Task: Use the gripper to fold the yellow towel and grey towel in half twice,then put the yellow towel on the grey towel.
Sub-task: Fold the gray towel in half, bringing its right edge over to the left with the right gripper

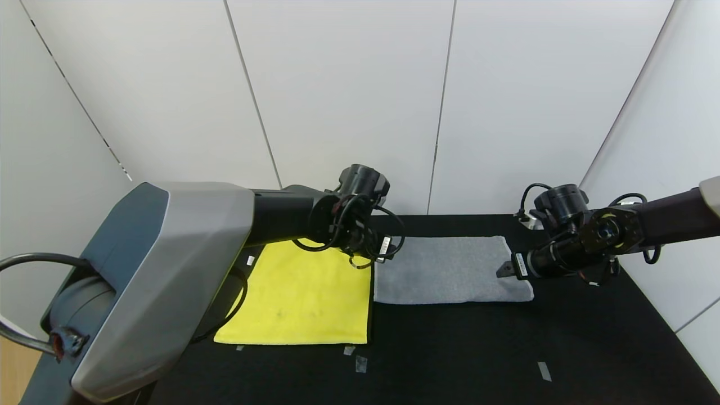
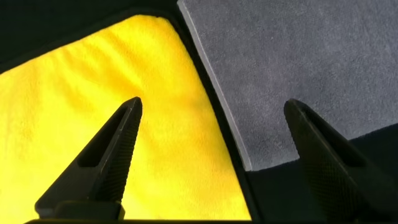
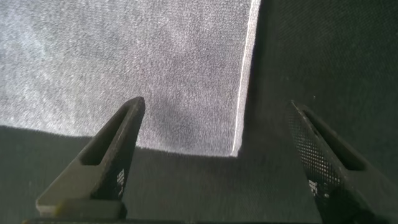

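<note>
Two towels lie flat side by side on a black table (image 1: 562, 337) ringed by white wall panels (image 1: 349, 84): the yellow towel (image 1: 304, 295) on the robot's left, the grey towel (image 1: 447, 270) just to its right, their near edges almost meeting along a thin strip of black. From the head view, the left gripper (image 1: 378, 247) hangs above the far right corner of the yellow towel, right at the seam between the two cloths, though its fingers are lost behind the wrist and cables. The left wrist view supplies what is missing there: the left gripper (image 2: 211, 112) is spread wide and holds nothing, one finger (image 2: 106, 158) over yellow cloth, the other over the grey towel (image 2: 292, 68), with the yellow towel (image 2: 93, 93) showing its plain yellow edge alongside the gap. The right gripper (image 1: 505, 270) sits at the grey towel's right edge, near the front corner, in the head view. The right wrist view shows the right gripper (image 3: 214, 109) also spread wide and empty, one finger (image 3: 109, 165) over the grey towel (image 3: 124, 62), the other over bare table, and picks out the towel's pale edge and squared corner. Only the head view shows the small tape marks (image 1: 360, 363) on the table in front of the towels.
</note>
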Tool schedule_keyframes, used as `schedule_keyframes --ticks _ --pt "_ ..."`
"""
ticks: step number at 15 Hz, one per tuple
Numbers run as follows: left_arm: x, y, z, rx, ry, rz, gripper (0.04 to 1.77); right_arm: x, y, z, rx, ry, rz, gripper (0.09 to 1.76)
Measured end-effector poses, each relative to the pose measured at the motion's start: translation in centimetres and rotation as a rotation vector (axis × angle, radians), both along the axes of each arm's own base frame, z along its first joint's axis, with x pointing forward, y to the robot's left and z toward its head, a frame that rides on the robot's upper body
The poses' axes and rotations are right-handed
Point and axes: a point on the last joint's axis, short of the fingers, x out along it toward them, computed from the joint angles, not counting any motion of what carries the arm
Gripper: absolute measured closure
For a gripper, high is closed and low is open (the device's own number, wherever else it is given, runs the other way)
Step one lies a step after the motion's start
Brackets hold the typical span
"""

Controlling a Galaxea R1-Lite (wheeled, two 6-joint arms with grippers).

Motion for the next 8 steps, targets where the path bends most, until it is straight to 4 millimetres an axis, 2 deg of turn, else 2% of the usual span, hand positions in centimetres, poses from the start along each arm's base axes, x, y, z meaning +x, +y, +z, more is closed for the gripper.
schedule_keyframes --ticks 8 --pt "-0.3 1.2 0.5 0.004 0.012 0.018 0.12 1.7 0.4 -1.8 0.027 0.017 -0.037 0.17"
